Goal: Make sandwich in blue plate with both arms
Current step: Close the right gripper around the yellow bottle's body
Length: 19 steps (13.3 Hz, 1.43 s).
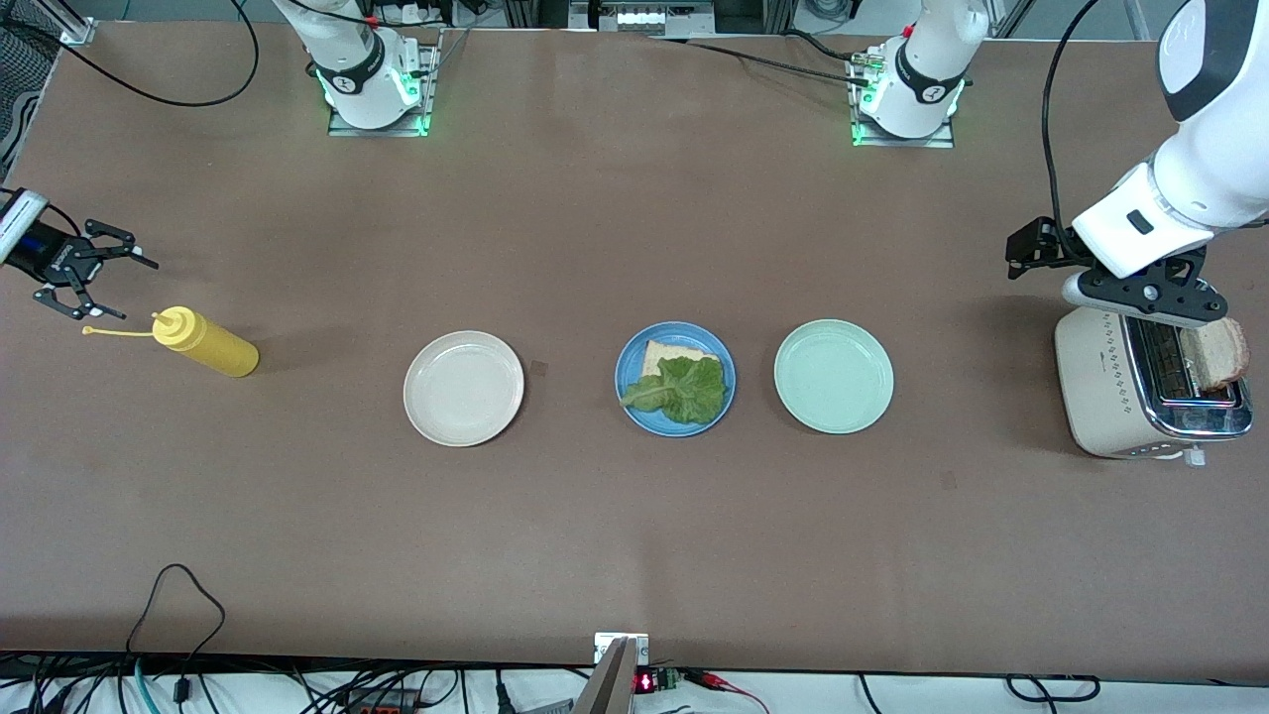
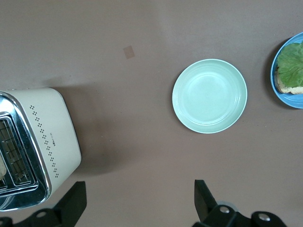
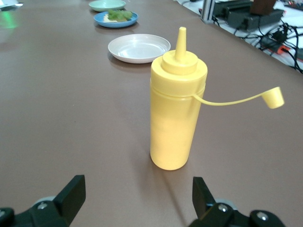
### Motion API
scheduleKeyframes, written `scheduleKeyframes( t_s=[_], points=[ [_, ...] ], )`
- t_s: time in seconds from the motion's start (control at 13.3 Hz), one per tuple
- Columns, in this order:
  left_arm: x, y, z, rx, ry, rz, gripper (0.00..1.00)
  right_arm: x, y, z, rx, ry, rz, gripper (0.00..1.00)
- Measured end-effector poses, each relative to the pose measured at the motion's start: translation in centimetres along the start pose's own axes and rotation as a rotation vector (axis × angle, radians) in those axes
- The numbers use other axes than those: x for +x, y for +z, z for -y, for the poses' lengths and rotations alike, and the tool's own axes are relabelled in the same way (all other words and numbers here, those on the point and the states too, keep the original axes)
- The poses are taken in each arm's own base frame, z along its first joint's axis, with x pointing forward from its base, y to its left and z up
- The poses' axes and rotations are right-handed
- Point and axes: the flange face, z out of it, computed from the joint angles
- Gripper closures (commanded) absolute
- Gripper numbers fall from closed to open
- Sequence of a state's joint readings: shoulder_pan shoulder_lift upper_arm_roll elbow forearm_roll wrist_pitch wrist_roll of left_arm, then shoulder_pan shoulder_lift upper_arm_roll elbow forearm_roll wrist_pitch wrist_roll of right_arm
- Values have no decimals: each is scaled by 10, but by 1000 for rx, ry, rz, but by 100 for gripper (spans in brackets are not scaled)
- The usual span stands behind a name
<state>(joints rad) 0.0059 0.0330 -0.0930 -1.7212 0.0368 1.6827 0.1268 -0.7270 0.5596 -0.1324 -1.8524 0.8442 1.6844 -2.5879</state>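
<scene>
The blue plate (image 1: pixel 627 369) sits mid-table and holds one bread slice (image 1: pixel 666 352) with a ruffled green lettuce leaf (image 1: pixel 684 389) lying on top. A second bread slice (image 1: pixel 1217 352) sticks up from a slot of the cream toaster (image 1: pixel 1100 387) at the left arm's end of the table. My left gripper (image 1: pixel 1160 305) hangs open high over the table beside the toaster, with nothing between its fingers. The left wrist view shows the left gripper (image 2: pixel 139 194) over bare table beside the toaster (image 2: pixel 52 137). My right gripper (image 1: pixel 137 290) (image 3: pixel 137 189) is open and empty, low at the right arm's end, facing a yellow bottle.
The yellow squeeze bottle (image 1: pixel 206 342) (image 3: pixel 177 113) stands upright with its cap off on a tether. A cream-white plate (image 1: pixel 463 388) (image 3: pixel 138 47) lies beside the blue plate toward the right arm's end. A mint-green plate (image 1: pixel 834 376) (image 2: pixel 209 95) lies between the blue plate and the toaster.
</scene>
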Motion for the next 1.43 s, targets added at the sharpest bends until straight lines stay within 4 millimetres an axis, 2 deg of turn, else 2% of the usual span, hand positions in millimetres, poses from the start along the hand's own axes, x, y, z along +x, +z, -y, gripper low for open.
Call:
scheduleKeyframes(
  t_s=[0.23,0.6,0.83,1.13,1.43],
  points=[
    [0,0,0,0,-2,0,0,-5,21,-24,-3,-36,-47,0],
    [4,7,0,-3,-5,10,0,-14,63,-39,-14,-50,-138,0],
    [6,9,1,-3,-6,11,0,-14,78,-49,-6,-67,-161,0],
    [7,6,1,-3,-6,5,0,-15,86,-51,-2,-68,-177,0],
    [8,7,1,-3,-7,6,0,-14,112,-53,24,-69,-213,0]
  ],
)
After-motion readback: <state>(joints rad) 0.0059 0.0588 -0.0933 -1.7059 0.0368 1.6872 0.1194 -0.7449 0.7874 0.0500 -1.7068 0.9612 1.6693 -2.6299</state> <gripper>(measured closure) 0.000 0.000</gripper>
